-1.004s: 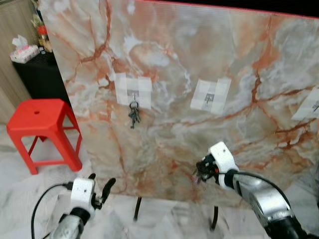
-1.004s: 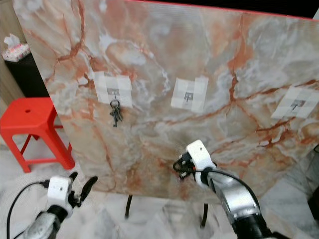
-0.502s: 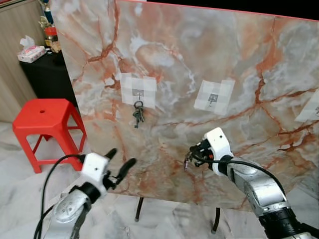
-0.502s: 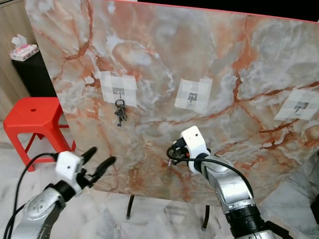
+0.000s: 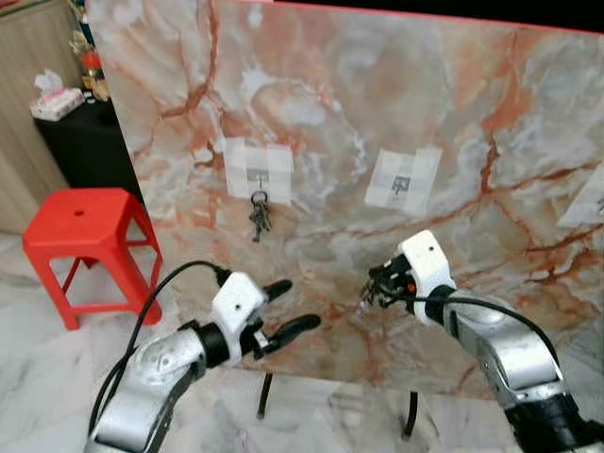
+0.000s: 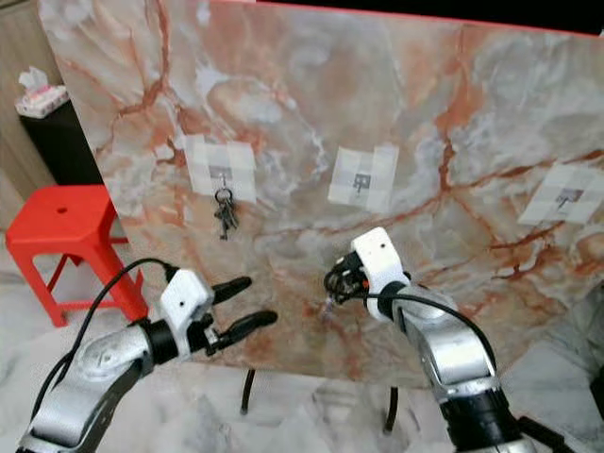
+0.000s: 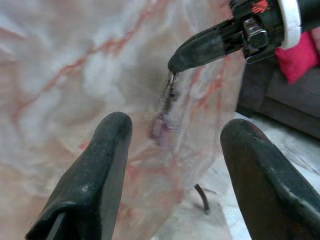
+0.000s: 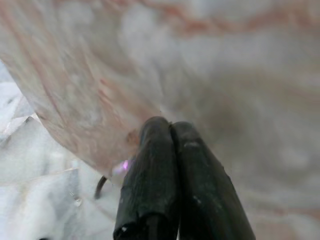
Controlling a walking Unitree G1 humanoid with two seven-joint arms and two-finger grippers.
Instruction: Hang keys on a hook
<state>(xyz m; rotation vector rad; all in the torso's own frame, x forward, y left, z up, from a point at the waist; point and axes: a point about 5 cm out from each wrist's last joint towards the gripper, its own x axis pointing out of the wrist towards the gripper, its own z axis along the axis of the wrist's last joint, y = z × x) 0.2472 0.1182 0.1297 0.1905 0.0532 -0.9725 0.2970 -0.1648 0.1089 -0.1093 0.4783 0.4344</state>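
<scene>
My right gripper (image 5: 371, 289) is shut on a small bunch of keys (image 5: 363, 305) that dangles below its fingertips, close in front of the marble board (image 5: 472, 104). In the left wrist view the keys (image 7: 167, 105) hang from the right gripper (image 7: 176, 62). My left gripper (image 5: 300, 307) is open, at about the same height and to the left of the keys, pointing at them. Above the right gripper is a bare hook (image 5: 400, 183) on a taped white patch. A further hook (image 5: 257, 176) to the left carries another key bunch (image 5: 259, 219). A third hook (image 6: 566, 197) sits at the far right.
The board stands on thin dark legs (image 5: 264, 396) over a pale marble floor. A red plastic stool (image 5: 80, 222) stands to the left. Behind it a black cabinet (image 5: 80, 142) carries a tissue box (image 5: 55, 102).
My left arm has lifted and reached right, its open gripper now near the held keys. The right gripper rose a little with the keys. The camera shifted slightly.
</scene>
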